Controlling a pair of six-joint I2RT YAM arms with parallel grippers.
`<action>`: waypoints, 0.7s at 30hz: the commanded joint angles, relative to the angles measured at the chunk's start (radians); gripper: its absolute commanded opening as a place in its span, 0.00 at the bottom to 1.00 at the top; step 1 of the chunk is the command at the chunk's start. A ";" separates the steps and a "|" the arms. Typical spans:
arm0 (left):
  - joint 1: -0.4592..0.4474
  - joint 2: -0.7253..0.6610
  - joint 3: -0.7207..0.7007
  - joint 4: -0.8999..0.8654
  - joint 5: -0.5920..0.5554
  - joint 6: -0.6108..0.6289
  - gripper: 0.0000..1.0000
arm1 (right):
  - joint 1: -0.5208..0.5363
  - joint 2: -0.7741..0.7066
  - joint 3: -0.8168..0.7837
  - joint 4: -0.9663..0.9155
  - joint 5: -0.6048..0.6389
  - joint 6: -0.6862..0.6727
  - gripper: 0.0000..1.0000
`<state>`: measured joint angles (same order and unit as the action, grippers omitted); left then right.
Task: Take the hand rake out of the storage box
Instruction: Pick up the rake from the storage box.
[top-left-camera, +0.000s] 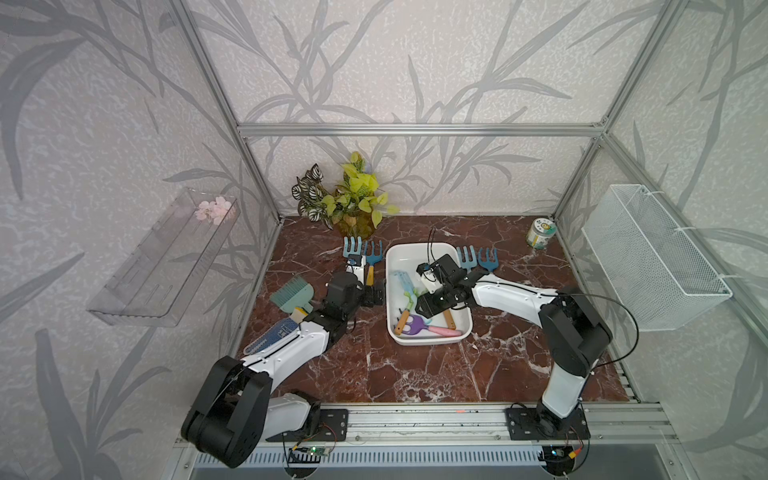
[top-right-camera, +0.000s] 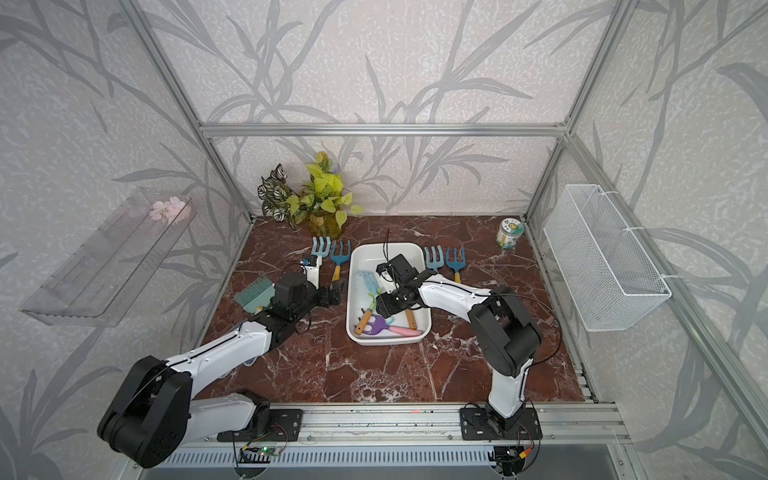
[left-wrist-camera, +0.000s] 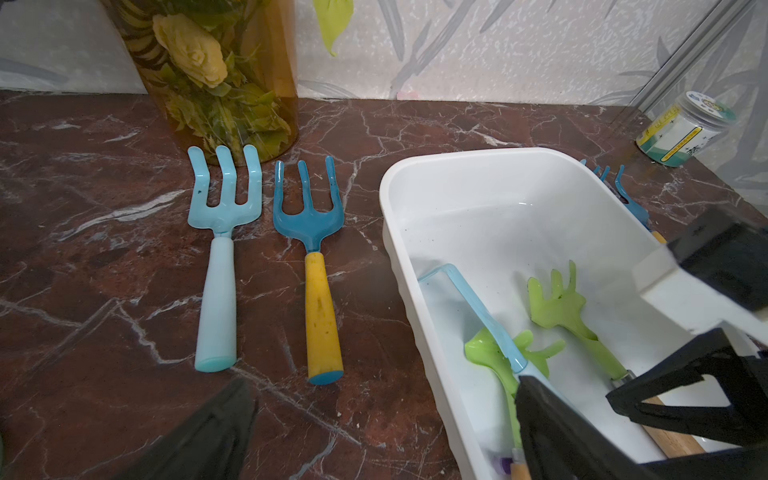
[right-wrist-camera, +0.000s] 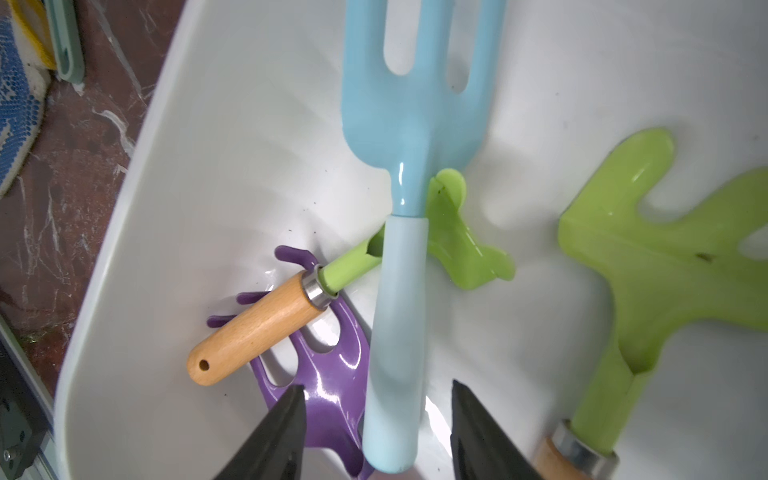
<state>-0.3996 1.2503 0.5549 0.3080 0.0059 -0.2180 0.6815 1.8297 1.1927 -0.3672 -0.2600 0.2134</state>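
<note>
Left of centre in a top view, the left gripper (top-left-camera: 376, 293) sits spread wide, empty, just outside the storage box (top-left-camera: 432, 341). Mid-frame, in the box's left half, lies the pale blue hand rake (top-left-camera: 401, 282), long axis running up-frame, tines at the far end. Over its handle hangs the right gripper (right-wrist-camera: 377, 386), fingers parted either side and not touching. The right arm is clearly the nearer one, and a squeeze across the handle looks like the next call.

Robot test cell, aluminium frame (top-left-camera: 415, 129), wallpapered panels (top-left-camera: 415, 62), marble-look tabletop (top-left-camera: 415, 374)
</note>
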 joint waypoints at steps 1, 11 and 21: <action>-0.003 -0.023 -0.008 0.014 -0.004 0.006 0.99 | 0.013 0.036 0.049 -0.044 0.025 0.013 0.56; -0.003 -0.023 -0.007 0.015 -0.003 0.006 0.99 | 0.022 0.110 0.098 -0.064 0.056 0.036 0.50; -0.004 -0.076 -0.019 0.032 0.065 -0.063 0.99 | 0.024 0.150 0.123 -0.059 0.056 0.056 0.36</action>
<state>-0.3996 1.1934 0.5507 0.3187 0.0349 -0.2539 0.6998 1.9602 1.2819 -0.4095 -0.2100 0.2592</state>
